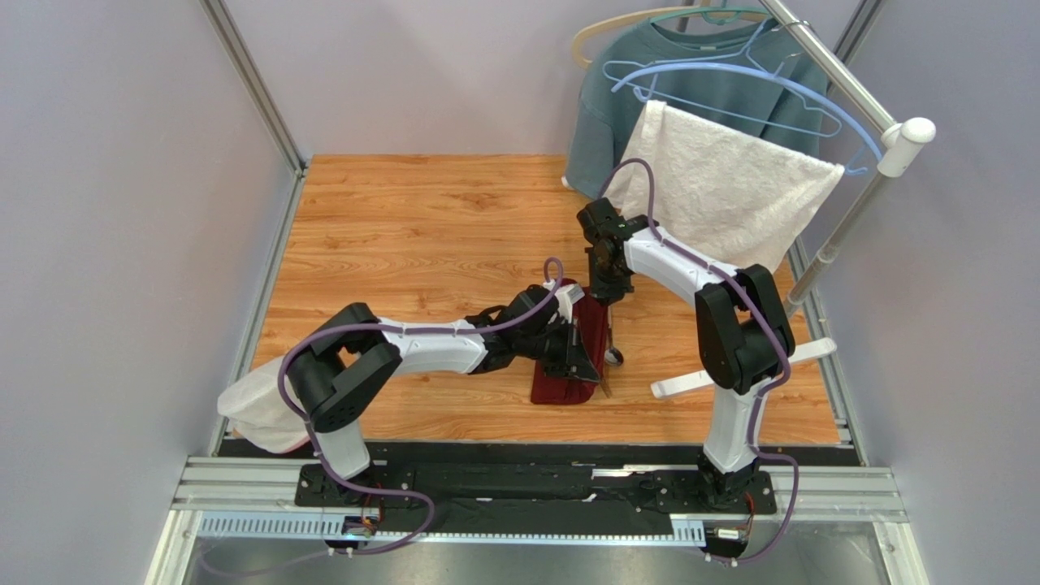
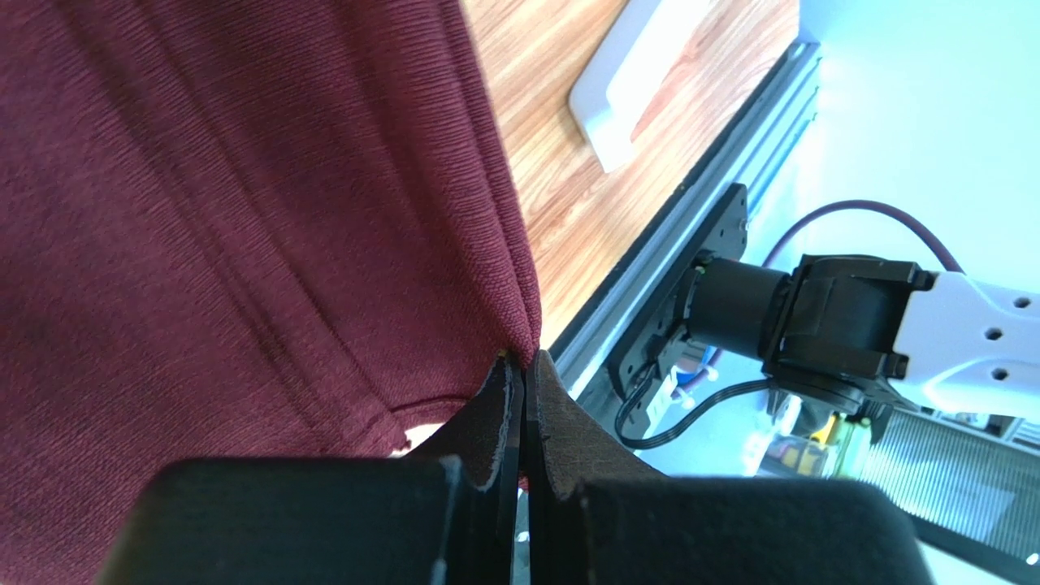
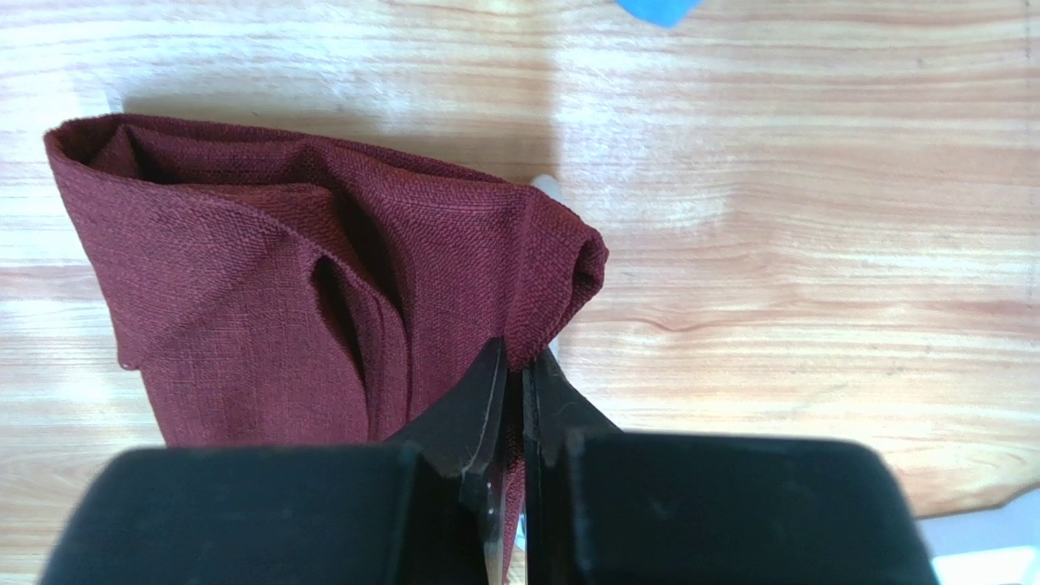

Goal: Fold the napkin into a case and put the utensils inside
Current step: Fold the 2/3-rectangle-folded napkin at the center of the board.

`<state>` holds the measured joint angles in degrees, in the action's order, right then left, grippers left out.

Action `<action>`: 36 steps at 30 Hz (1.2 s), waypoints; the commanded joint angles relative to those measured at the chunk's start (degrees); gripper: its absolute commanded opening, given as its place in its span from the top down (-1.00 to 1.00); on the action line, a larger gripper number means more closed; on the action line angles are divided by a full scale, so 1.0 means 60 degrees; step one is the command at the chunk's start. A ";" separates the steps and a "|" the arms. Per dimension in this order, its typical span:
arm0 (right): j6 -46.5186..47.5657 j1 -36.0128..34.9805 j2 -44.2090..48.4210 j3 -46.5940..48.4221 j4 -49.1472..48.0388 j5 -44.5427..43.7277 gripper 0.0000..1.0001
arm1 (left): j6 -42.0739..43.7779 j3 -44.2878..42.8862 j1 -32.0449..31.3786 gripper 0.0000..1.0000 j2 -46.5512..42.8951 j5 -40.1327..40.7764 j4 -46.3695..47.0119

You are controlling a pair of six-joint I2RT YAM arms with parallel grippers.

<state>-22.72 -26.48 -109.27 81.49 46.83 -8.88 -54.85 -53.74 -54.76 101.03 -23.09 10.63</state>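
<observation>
The napkin (image 1: 588, 332) lies on the table (image 1: 403, 232) between the two arms, already folded into a narrow oblong with bunched layers. The left fingers (image 2: 498, 408) are pinched tight on one edge of it, and the right fingers (image 3: 479, 402) on a folded corner. Folding looks well along but unfinished. The utensils can be seen beside the napkin, so putting them inside seems still to do.
</observation>
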 commanded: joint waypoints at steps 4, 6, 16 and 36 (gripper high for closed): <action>-0.0153 -0.0288 0.0108 0.0991 0.0296 -0.0746 1.00 | -0.0058 0.1323 0.0278 1.00 -0.1193 0.0566 0.0411; -0.0387 -0.0492 0.0019 0.1153 0.0413 -0.0761 1.00 | 0.0220 0.1441 0.0352 1.00 -0.1369 0.0816 0.0017; -0.1208 -0.0992 -0.1034 0.2954 0.1261 -0.0379 1.00 | 0.0060 0.2466 0.0455 1.00 -0.1971 0.1607 0.0381; -0.1634 -0.1153 -0.1475 0.2956 0.0370 0.0777 1.00 | 0.0528 0.2409 0.0748 0.44 -0.2600 0.0934 0.0221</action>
<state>-32.18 -33.61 -119.17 99.02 53.63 -4.40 -54.24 -36.16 -50.33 89.43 -15.09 16.08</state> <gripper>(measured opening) 0.064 0.222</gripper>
